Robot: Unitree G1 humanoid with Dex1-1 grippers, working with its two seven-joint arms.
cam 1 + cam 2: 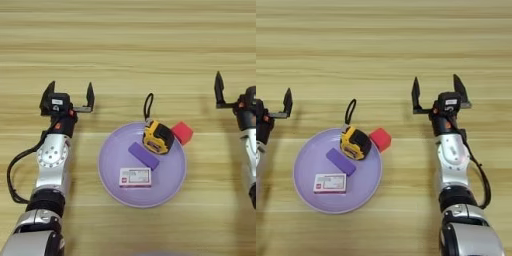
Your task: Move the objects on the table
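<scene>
A yellow-and-black tape measure point(158, 137) lies on the far part of the round lilac plate point(112, 177), its black loop strap point(148, 106) trailing onto the wooden table point(130, 45). The small red cube point(182, 132) sits at the plate's far right rim. A flat white box with a red mark point(135, 177) rests on the plate's near part, beside a purple block point(143, 155). My left gripper point(69, 94) stands open left of the plate, holding nothing. My right gripper point(438, 90) stands open right of the plate, also holding nothing.
Both arms reach up from the near edge on either side of the plate. A black cable point(15, 172) loops beside the left arm, and another cable point(481, 177) beside the right arm.
</scene>
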